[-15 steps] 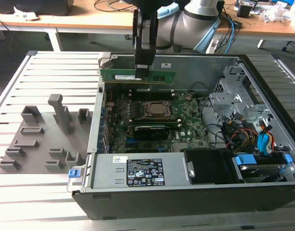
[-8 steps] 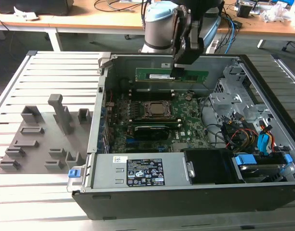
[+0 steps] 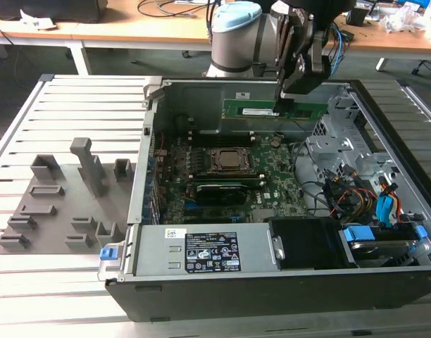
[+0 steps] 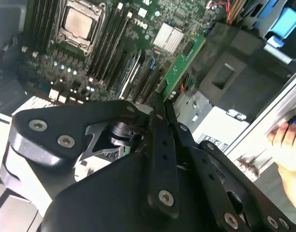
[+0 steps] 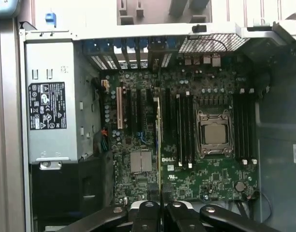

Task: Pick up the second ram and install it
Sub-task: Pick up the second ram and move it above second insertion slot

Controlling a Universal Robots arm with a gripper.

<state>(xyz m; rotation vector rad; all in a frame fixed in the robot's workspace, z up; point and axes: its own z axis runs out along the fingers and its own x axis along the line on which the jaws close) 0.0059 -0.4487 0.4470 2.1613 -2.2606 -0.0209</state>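
Green and white-labelled, the second ram hangs clamped in the pincer above the motherboard of the open computer case, picked up but not yet installed.

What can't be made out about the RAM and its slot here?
Exterior view: the gripper covers where it grips the second ram.
First wrist view: the second ram is edge-on; label and chips hidden.
Second wrist view: a hand is cut by the frame edge.
Memory slots: too dark to tell which are filled.
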